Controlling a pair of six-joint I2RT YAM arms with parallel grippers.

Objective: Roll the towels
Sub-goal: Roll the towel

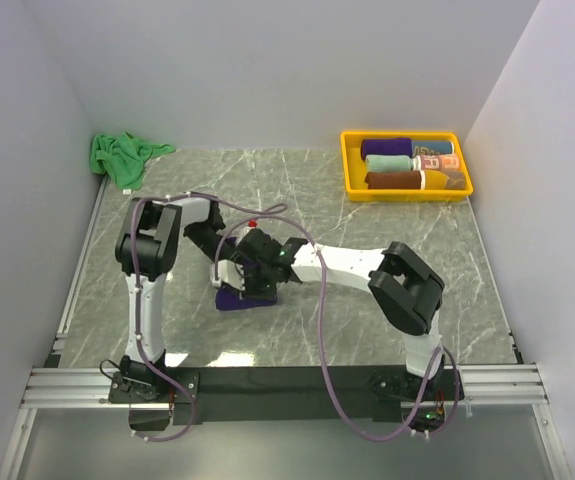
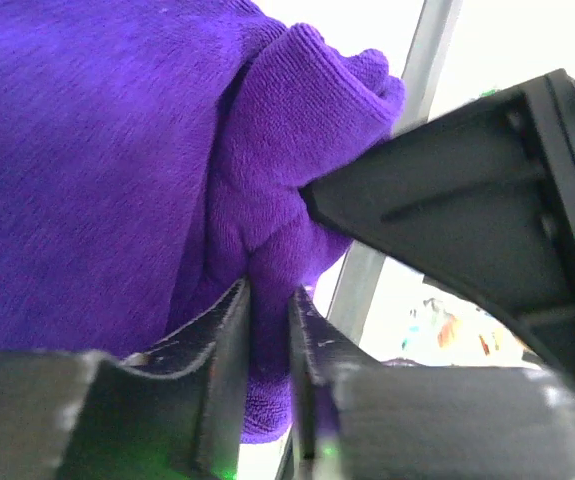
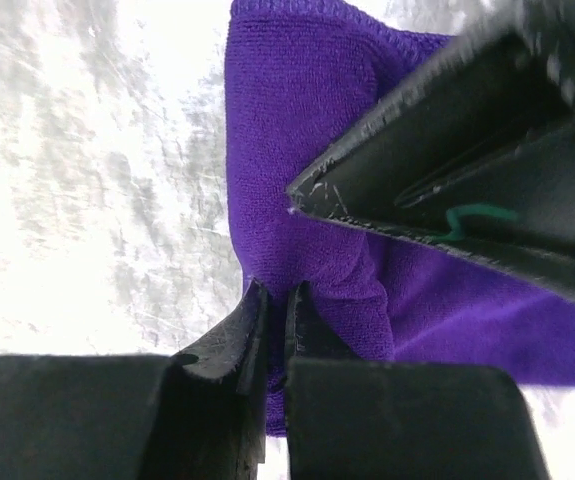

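The dark purple towel (image 1: 239, 298) lies bunched on the marble table just in front of the arms, where both grippers meet over it. My left gripper (image 2: 267, 292) has its jaws pinched on a fold of the purple towel (image 2: 87, 150). My right gripper (image 3: 275, 292) is likewise shut on an edge of the purple towel (image 3: 297, 120), close beside the other gripper's fingers (image 3: 447, 150). In the top view the left gripper (image 1: 229, 272) and right gripper (image 1: 263, 276) nearly touch. The green towel (image 1: 122, 155) sits crumpled at the back left corner, away from both arms.
A yellow tray (image 1: 352, 170) at the back right holds several rolled towels. White walls enclose the table on three sides. A metal rail (image 1: 77, 290) runs along the left edge.
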